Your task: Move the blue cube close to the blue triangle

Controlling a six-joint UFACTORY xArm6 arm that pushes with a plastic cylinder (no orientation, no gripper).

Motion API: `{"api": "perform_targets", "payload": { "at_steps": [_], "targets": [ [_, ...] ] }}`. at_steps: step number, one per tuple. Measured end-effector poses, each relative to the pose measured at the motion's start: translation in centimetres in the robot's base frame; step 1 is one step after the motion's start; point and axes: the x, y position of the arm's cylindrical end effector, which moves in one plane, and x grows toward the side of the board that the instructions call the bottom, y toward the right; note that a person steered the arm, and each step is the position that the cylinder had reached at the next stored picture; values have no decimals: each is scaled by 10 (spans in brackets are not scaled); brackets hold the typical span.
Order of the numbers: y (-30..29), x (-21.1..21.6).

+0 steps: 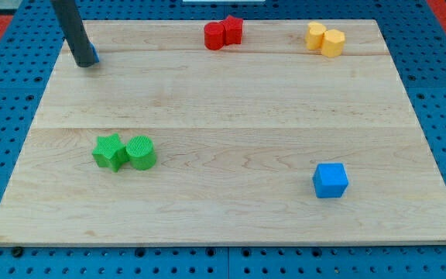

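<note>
Rod only, no claw: nothing on my arm can open, close or grasp, so my tip [84,64] just rests on the wooden board [231,225] at the view's top left. Nearest the view's bottom is the blue cube [331,180], alone at the bottom right. Further up on the left, the green star [109,151] and the green cylinder [141,152] touch each other. At the far edge are two red blocks [223,33] and two yellow blocks [325,38]. A blue piece, I think the blue triangle [94,56], shows just beside my tip, mostly hidden. The cube lies well apart from my tip, diagonally toward the bottom right; I judge I must go around behind it. No writing is readable.
</note>
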Motion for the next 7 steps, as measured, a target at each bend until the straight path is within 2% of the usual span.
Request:
{"api": "perform_targets", "payload": {
  "at_steps": [1,2,3,4,6,7],
  "targets": [
    [6,-26],
    [21,-31],
    [119,2],
    [229,51],
    [455,188],
    [476,247]
  ]
}}
